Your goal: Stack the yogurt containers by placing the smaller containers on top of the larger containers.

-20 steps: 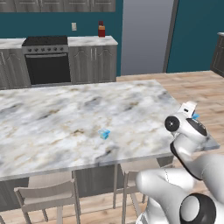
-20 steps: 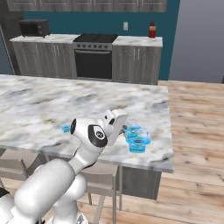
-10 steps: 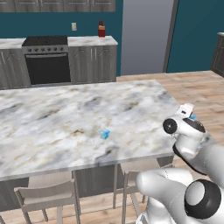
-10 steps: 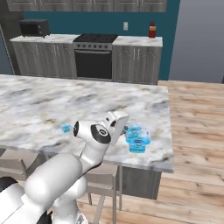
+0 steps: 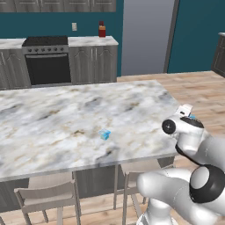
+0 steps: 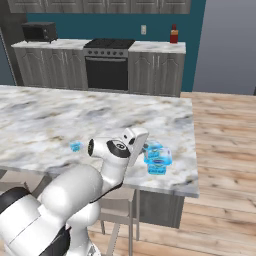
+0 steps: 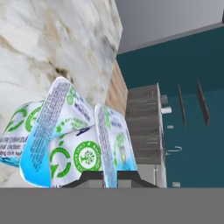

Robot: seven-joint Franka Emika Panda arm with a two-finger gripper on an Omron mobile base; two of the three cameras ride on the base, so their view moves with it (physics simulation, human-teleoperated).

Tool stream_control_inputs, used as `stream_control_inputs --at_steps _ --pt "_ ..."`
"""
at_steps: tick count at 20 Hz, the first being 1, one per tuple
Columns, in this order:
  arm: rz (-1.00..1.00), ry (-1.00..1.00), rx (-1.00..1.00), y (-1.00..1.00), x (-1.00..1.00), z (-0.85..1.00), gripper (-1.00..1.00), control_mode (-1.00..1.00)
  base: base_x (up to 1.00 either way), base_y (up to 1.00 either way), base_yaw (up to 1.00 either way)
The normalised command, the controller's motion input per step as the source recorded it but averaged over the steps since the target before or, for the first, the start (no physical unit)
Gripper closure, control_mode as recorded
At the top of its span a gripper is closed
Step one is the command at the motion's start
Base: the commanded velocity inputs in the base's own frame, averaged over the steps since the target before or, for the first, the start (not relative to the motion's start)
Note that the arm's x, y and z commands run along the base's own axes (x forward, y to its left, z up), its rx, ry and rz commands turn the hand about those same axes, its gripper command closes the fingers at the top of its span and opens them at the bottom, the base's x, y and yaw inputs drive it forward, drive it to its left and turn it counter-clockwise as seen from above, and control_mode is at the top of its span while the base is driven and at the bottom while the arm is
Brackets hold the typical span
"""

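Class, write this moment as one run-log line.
gripper: shut on larger tub wall | small cup: apart, on island counter | stack: not yet done

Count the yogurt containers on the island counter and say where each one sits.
2. The tiny light-blue cup sits alone near the counter's front edge. The larger tub is near the counter's right corner, at the gripper, whose fingertips close on one of its thin edges. Others may hide behind the arm.
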Motion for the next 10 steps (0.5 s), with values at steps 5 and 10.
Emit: stream_control_inputs --at_steps 5,10 --pt "0.0 0.0 0.0 -0.08 0.18 -0.06 1.0 -1.0 0.0 0.0 0.0" --pt "0.0 0.0 0.0 -0.09 0.18 -0.07 1.0 -1.0 0.0 0.0 0.0"
